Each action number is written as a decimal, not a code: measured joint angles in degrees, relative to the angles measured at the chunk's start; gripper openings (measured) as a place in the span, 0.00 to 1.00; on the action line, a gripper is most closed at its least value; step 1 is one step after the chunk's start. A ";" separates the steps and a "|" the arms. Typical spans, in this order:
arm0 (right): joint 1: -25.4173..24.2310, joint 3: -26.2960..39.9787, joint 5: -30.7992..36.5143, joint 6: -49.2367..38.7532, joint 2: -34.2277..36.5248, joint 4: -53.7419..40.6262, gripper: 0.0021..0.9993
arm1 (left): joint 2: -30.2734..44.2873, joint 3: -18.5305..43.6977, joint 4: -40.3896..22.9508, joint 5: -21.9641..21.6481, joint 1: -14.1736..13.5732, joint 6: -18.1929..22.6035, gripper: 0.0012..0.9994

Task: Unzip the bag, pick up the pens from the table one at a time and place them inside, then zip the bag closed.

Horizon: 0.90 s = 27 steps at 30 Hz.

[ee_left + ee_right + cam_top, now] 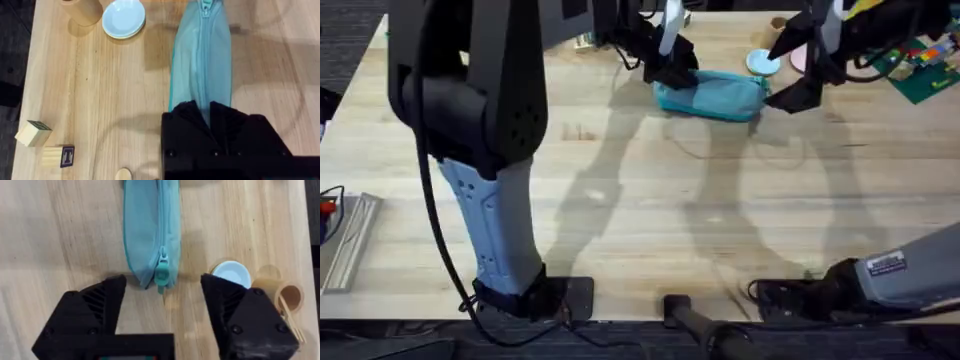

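Overhead view: the bag (pixel 712 95) lies near the far edge of the desk (pixel 650 210), right of its middle, long side running along that edge. The left tool (pixel 675 78) sits on the bag's left end, and the right tool (pixel 790 92) hovers just off its right end, beside a round dish (pixel 763 62). The two arms seem set at opposite ends so that one can pin the fabric while the other draws the zipper. No pens can be made out on the desk here.

Left wrist view: the left tool (pixel 209 111) has its fingers (pixel 182 117) drawn close together on the near end of the bag (pixel 202 60), apparently clamping the fabric; that looks like the anchoring hold. The zipper line runs closed down the pouch, its pull (pixel 205 6) at the far end. The dish (pixel 123 18) and a wooden cup (pixel 82 10) stand near the desk's corner, with lettered blocks (pixel 59 155) by its edge.

Right wrist view: the right tool (pixel 162 297) stands with fingers (pixel 107 300) wide apart, straddling the bag's end, the pull (pixel 162 272) between them, not yet gripped. Judged from this, unzipping has not begun; the next move would be to pinch that pull.
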 joint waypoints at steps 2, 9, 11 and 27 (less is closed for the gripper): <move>0.14 0.00 -0.09 0.00 0.50 0.64 0.85 | 0.01 -0.02 0.00 0.00 0.00 0.00 0.04; 0.29 0.00 -0.12 -0.08 0.97 1.93 0.69 | 0.01 -0.02 0.00 0.00 0.00 0.00 0.04; 0.29 0.00 -0.12 -0.16 1.11 1.94 0.56 | 0.01 0.00 0.00 0.00 0.00 0.00 0.04; 0.29 0.00 -1.28 -0.15 1.32 1.78 0.35 | -0.01 -0.01 0.00 0.00 0.00 0.00 0.04</move>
